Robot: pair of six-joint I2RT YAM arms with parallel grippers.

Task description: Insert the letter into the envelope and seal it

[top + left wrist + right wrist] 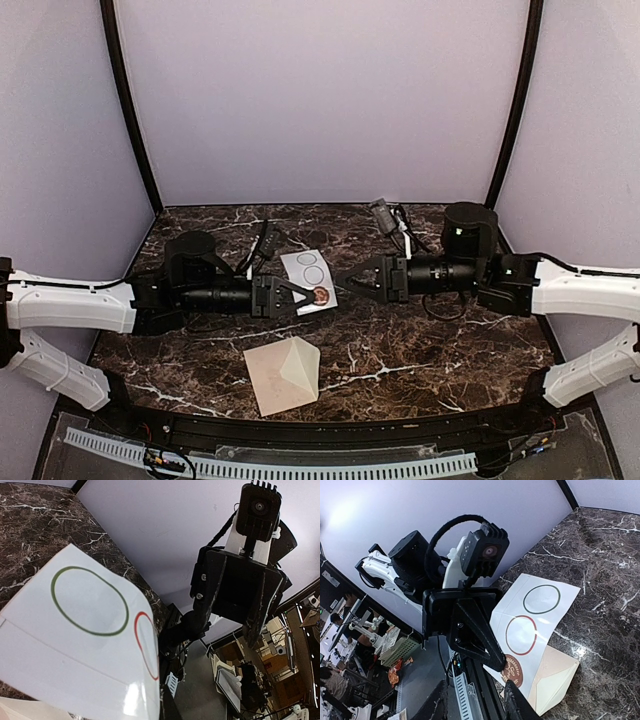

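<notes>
Top external: one envelope (268, 385), one printed card (305, 268).

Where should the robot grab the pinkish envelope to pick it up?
Pinch the pinkish-tan paper envelope by its triangular flap, coming down from its right side. The body lies flat on the marble table; the flap seems to lift, giving an edge.

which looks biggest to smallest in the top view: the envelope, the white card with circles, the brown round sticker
1. envelope
2. white card, somewhat smaller
3. brown round sticker on the card, by far the smallest
</notes>
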